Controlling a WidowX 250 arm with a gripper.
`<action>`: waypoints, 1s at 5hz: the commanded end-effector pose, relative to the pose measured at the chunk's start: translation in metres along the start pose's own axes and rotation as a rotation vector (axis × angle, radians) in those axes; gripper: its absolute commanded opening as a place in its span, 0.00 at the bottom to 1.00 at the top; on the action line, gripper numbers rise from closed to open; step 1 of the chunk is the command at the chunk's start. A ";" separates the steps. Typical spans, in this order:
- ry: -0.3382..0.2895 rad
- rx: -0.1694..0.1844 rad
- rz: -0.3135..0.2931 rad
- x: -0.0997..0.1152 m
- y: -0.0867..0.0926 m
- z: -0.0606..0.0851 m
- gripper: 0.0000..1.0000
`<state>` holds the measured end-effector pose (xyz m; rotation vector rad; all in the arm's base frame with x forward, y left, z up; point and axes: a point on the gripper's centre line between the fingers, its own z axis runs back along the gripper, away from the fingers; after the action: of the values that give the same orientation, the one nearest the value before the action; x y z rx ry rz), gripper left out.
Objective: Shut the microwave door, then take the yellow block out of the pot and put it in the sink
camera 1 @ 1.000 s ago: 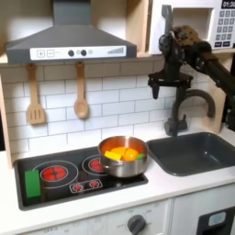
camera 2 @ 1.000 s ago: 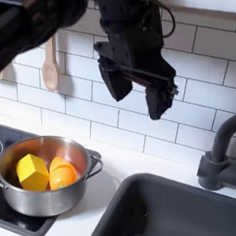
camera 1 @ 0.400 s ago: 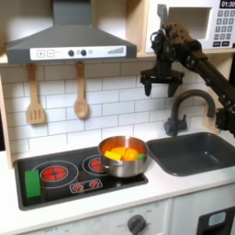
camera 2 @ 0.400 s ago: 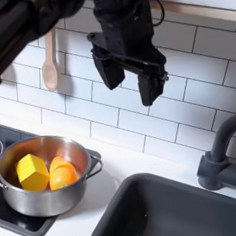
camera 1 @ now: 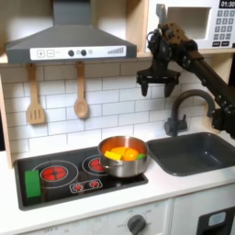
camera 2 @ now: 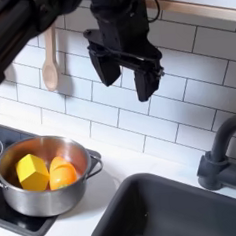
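The silver pot (camera 1: 124, 158) (camera 2: 45, 186) stands on the stove's right burner. Inside it lie the yellow block (camera 2: 32, 172) (camera 1: 113, 156) and an orange piece (camera 2: 62, 175). My gripper (camera 1: 157, 89) (camera 2: 124, 79) hangs open and empty in front of the tiled wall, high above the counter, up and to the right of the pot in both exterior views. The dark grey sink (camera 1: 216, 158) (camera 2: 177, 211) lies right of the pot. The microwave door (camera 1: 189, 22) with its grey handle (camera 1: 162, 16) looks flat against the oven, partly hidden behind my arm.
A dark curved faucet (camera 1: 184, 103) (camera 2: 221, 152) rises behind the sink, just right of my gripper. A wooden spatula (camera 1: 35, 96) and spoon (camera 1: 81, 92) (camera 2: 51, 65) hang on the wall. A green piece (camera 1: 33, 184) lies at the stove's left edge. The range hood (camera 1: 69, 41) overhangs the stove.
My gripper has moved left along the wall, from above the faucet toward the pot's side, staying open. The pot and its contents have not moved.
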<state>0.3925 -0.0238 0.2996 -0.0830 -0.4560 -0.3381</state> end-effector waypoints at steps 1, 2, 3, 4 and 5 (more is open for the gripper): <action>0.019 0.021 0.028 -0.007 0.005 -0.001 1.00; 0.063 0.058 0.063 -0.027 0.018 -0.004 1.00; 0.092 0.093 0.117 -0.047 0.031 -0.001 1.00; 0.103 0.126 0.157 -0.064 0.037 0.008 1.00; 0.127 0.160 0.175 -0.075 0.047 0.009 1.00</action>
<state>0.3415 0.0423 0.2771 0.0558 -0.3537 -0.1378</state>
